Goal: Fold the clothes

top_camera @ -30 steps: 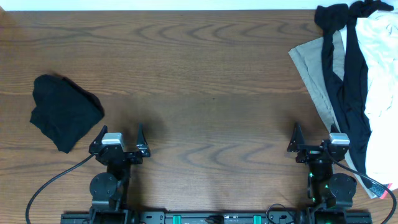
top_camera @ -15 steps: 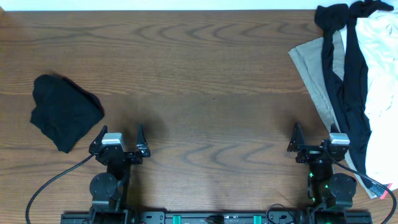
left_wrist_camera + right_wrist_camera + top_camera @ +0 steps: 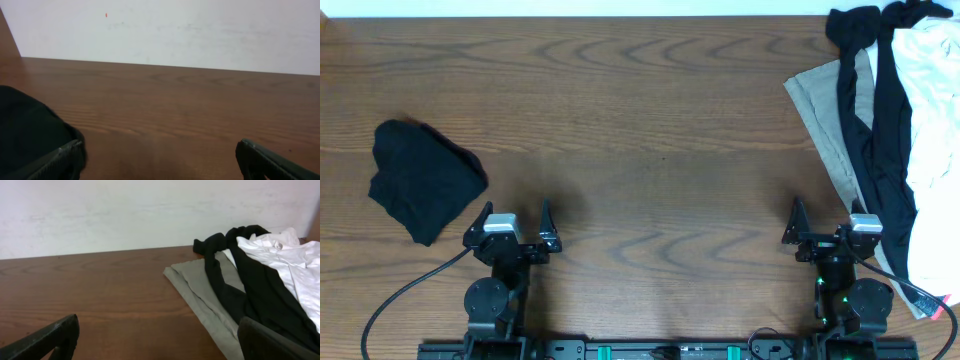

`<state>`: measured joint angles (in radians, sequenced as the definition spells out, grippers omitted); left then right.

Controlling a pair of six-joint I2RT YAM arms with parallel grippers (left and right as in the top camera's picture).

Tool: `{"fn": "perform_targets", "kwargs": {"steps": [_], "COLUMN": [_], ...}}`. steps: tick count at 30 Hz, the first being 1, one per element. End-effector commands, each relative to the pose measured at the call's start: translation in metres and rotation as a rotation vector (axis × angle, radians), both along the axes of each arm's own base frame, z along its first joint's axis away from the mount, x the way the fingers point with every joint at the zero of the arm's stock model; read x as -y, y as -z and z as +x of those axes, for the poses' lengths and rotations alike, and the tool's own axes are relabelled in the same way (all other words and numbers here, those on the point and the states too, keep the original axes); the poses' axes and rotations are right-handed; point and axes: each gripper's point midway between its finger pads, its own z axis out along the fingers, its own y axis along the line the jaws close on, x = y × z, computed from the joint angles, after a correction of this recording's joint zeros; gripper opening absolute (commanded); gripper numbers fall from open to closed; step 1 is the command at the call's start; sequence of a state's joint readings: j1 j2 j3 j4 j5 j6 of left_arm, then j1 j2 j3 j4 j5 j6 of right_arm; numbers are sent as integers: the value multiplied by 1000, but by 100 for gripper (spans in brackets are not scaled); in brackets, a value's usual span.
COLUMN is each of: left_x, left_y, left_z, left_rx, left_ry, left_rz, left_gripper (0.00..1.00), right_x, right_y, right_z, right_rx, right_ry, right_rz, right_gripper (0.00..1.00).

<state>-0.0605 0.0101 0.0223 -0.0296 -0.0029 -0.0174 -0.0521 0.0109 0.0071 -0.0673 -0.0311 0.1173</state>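
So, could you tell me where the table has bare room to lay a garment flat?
The broad middle of the table is bare wood, between the bundled black garment on the left and the beige garment on the right. The right end is crowded: beige garment, long black garment and white shirt overlap there, beside the right gripper.

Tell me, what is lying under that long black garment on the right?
The black garment drapes across a beige piece and a white piece, both on the table. Whatever lies between them beneath the black fabric is hidden.

Table point(image 3: 650, 150) centre passable (clothes point(image 3: 885, 150) flank it).
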Motion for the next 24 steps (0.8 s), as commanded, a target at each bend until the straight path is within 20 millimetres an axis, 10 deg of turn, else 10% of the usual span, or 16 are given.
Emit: {"fn": "perform_targets", "kwargs": {"steps": [1, 15, 24], "left_x": [-3, 16, 25], "left_y": [17, 18, -22], "left_z": [-1, -1, -2], "left_rx": [-50, -76, -138], "left_ry": [-10, 82, 126], "left_rz": [21, -90, -131], "left_gripper": [98, 98, 98], "right_x": [0, -7, -6], "right_y": [1, -2, -26], "right_z": [0, -1, -12], "right_rx": [0, 1, -81], "right_ry": [-5, -41, -32], "right_rz": [-5, 21, 26], "right_gripper": [99, 99, 99]}}
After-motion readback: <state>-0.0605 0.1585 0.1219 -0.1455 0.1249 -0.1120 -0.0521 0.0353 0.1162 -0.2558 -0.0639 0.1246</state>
